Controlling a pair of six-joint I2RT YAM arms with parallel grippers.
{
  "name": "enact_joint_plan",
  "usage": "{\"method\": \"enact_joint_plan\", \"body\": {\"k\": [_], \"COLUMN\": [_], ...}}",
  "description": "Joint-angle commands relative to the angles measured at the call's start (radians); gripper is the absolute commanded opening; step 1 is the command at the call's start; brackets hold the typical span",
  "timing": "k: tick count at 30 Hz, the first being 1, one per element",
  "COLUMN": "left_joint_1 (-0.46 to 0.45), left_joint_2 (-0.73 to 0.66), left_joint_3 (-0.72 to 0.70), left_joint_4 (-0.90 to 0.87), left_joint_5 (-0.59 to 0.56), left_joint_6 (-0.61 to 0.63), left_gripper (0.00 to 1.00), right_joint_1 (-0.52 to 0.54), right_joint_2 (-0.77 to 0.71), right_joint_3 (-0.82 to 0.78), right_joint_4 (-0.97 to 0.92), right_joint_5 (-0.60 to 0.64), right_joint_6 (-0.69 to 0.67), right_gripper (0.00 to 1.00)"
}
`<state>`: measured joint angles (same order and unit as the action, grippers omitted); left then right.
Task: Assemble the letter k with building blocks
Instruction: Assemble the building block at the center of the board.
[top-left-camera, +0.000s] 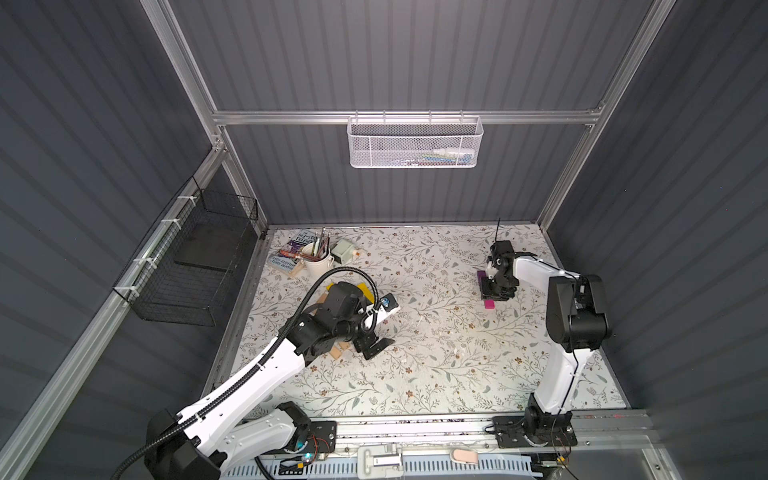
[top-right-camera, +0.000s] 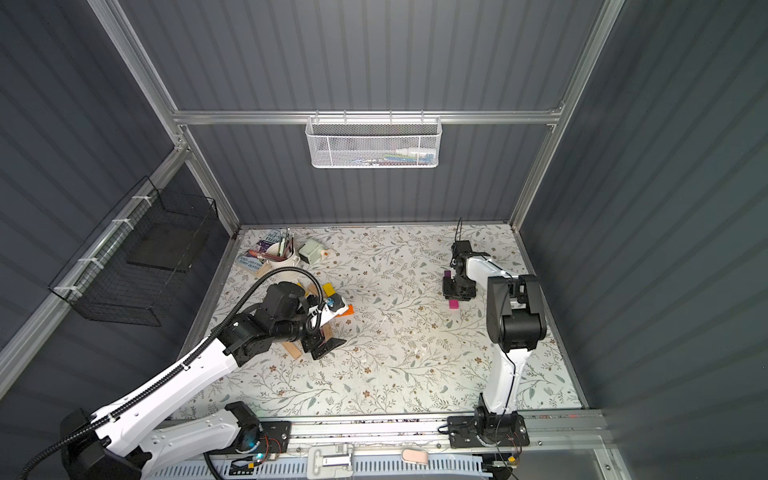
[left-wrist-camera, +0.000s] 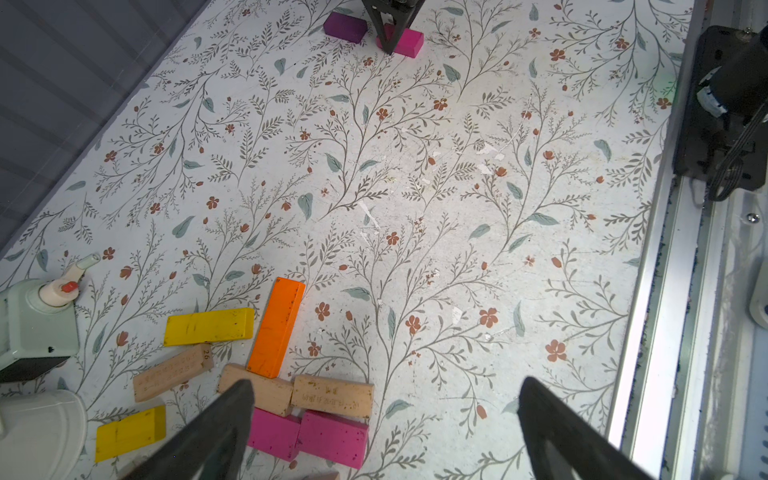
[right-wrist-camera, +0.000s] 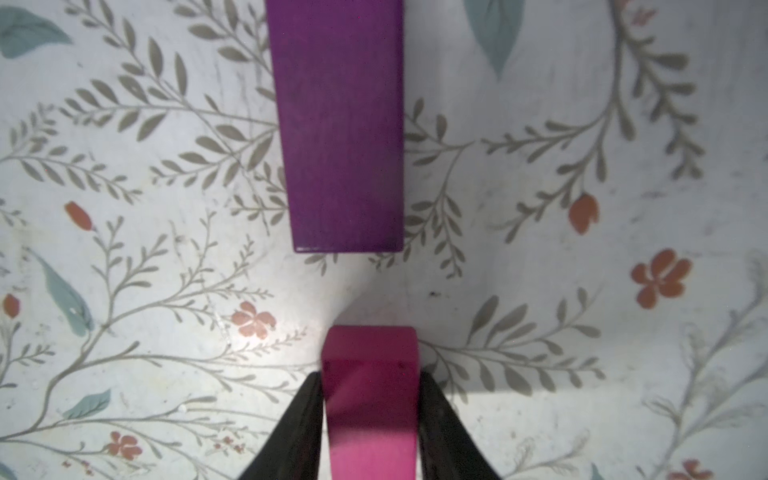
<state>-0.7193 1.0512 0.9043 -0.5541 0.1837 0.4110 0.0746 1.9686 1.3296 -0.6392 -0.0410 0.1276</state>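
A purple block (right-wrist-camera: 340, 124) and a pink block (right-wrist-camera: 370, 353) lie flat, end to end with a small gap, at the right back of the table (top-left-camera: 436, 365). My right gripper (right-wrist-camera: 370, 378) points down over the pink block (top-left-camera: 489, 304). Its fingers flank the block's sides with thin slivers of light between, so it is narrowly open. My left gripper (left-wrist-camera: 386, 386) is wide open and empty above the loose pile at the left: an orange block (left-wrist-camera: 276, 328), yellow blocks (left-wrist-camera: 208, 326), tan blocks (left-wrist-camera: 332, 395) and two pink blocks (left-wrist-camera: 332, 438).
A white cup of brushes (top-left-camera: 318, 259), books (top-left-camera: 291, 253) and a pale green device (top-left-camera: 345, 251) stand at the back left corner. A white mesh basket (top-left-camera: 415, 143) hangs on the back wall, and a black wire basket (top-left-camera: 191, 262) on the left wall. A metal rail (top-left-camera: 415, 428) runs along the front.
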Motion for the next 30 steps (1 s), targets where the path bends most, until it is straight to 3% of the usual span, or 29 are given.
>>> {"method": "enact_joint_plan", "body": {"k": [1,9,15,20,30], "left_joint_1": [0.001,0.001,0.001,0.001,0.002], "left_joint_2": [-0.009,-0.002,0.003,0.001,-0.013], "left_joint_3": [-0.007,-0.004,-0.008,-0.010,-0.017], "left_joint_4": [-0.001,-0.002,0.026,0.045,0.036], "left_joint_5": [-0.001,-0.002,0.026,0.030,-0.001], "left_joint_6": [0.003,0.003,-0.020,-0.029,-0.022], "left_gripper": [0.99,1.00,1.00,0.99,1.00], "right_joint_1": [-0.001,-0.001,0.000,0.000,0.007], "right_joint_2": [0.023,0.016,-0.139,-0.196,-0.108], "right_joint_3": [0.030,0.050,-0.063,-0.142,-0.098], "right_joint_4": [-0.009,-0.021,0.038,0.108,0.082], "right_joint_5": [-0.008,-0.001,0.041,0.047,0.056], "right_joint_6": [0.011,0.030,0.046,0.039,0.007], "right_gripper": [0.41,0.45,0.53,0.50,0.45]}}
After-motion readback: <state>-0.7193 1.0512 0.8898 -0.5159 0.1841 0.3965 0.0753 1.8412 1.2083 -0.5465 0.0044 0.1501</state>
